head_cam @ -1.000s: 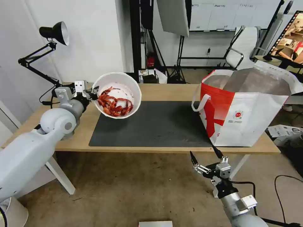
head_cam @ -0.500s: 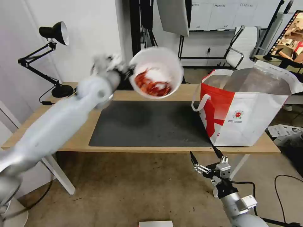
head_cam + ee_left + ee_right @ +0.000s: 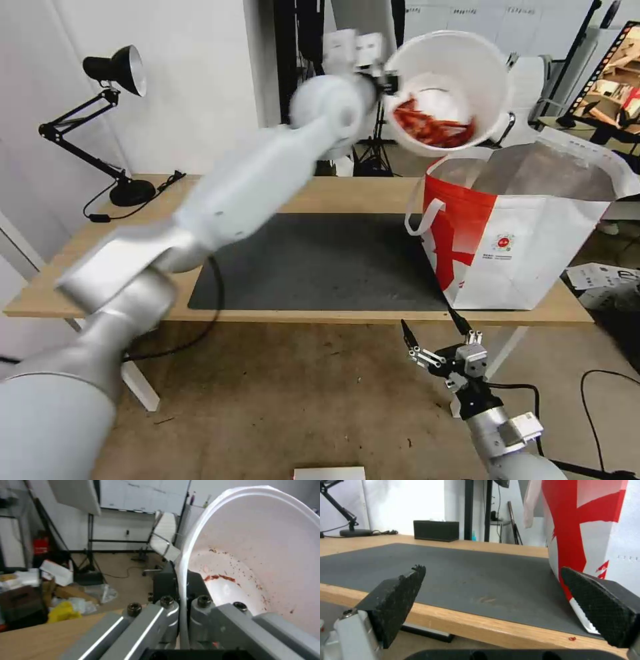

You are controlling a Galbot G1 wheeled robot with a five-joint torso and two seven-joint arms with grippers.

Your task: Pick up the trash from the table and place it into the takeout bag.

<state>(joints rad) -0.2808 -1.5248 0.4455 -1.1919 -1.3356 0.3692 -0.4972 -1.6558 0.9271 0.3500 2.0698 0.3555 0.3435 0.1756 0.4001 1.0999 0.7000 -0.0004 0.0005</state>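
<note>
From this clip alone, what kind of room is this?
Probably a lab or studio staged as a dining spot: a softbox and light stands behind the table, plus a desk lamp.

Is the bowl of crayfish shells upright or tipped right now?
Tipped. The white bowl, gripped at its rim by the left hand, leans its mouth toward the camera above the takeout bag; red shells sit against its lower side.

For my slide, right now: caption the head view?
Left gripper holds white crayfish-shell bowl tilted above white-and-red takeout bag.

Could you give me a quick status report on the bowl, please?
Left gripper shut on bowl rim, held tilted above takeout bag mouth. Right gripper open, idle in front of table edge. Nothing in the way.
</note>
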